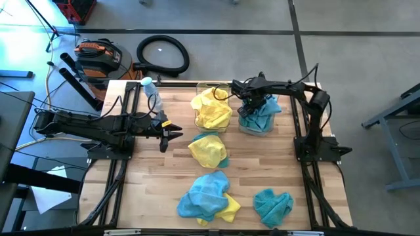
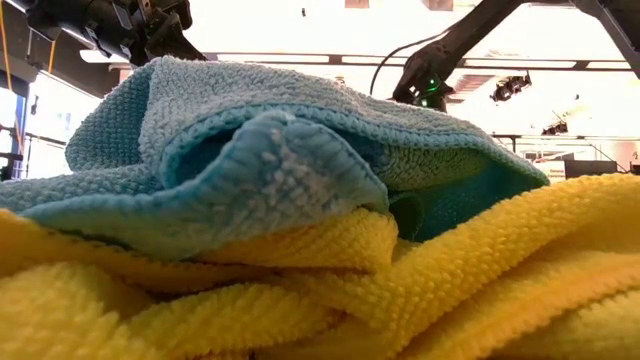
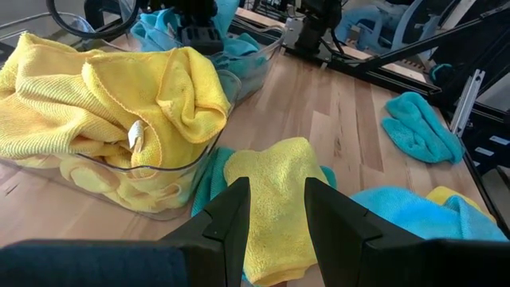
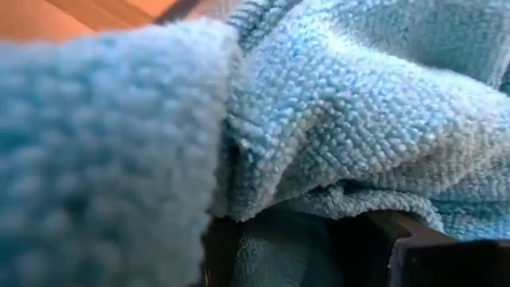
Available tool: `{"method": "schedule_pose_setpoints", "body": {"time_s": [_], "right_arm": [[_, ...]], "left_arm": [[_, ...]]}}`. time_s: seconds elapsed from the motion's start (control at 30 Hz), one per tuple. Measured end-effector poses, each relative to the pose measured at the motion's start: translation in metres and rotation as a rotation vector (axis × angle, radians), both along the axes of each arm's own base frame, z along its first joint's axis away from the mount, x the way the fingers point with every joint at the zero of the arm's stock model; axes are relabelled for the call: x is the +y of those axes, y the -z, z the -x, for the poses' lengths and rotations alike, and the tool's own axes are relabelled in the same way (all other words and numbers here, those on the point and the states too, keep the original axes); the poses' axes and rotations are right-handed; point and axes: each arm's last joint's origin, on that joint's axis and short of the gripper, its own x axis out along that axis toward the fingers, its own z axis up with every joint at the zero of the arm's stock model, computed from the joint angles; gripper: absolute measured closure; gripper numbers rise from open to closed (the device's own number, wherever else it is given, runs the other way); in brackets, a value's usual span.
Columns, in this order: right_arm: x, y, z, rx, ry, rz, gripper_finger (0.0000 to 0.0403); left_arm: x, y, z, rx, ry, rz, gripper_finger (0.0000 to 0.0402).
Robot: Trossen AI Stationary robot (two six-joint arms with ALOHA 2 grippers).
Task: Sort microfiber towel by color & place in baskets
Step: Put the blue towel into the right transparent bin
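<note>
Teal towel (image 4: 335, 104) against right end effector (image 1: 254, 105)

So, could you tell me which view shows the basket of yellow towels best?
The left wrist view: the basket shows its clear wall and heaped yellow towels. The high view shows it small; the low and right wrist views miss it.

surface: wooden table (image 1: 262, 172) | on it: two baskets (image 1: 211, 111), loose yellow and teal towels (image 1: 209, 149), bottle (image 1: 152, 94)

The table (image 1: 262, 164) is pale wood planks, smooth and matt. Beside it — inside glossy clear plastic baskets (image 3: 159, 187) — the towels (image 3: 96, 104) are fuzzy looped microfiber cloth, yellow and teal.
</note>
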Motion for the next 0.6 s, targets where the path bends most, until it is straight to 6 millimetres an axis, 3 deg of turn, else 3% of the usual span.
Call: {"method": "schedule_pose_setpoints", "body": {"time_s": [0.37,0.47,0.6], "right_arm": [[0.003,-0.004,0.004,0.023,-0.092,-0.028,0.0231],[0.009,-0.021,0.011,0.023,-0.087,-0.016,0.0231],[0.019,-0.058,0.021,-0.062,-0.089,0.038,0.0231]], "left_arm": [[0.0,0.002,0.001,0.023,-0.007,0.024,0.0291],[0.0,0.002,0.001,0.023,-0.007,0.024,0.0291],[0.0,0.002,0.001,0.023,-0.008,0.024,0.0291]]}}
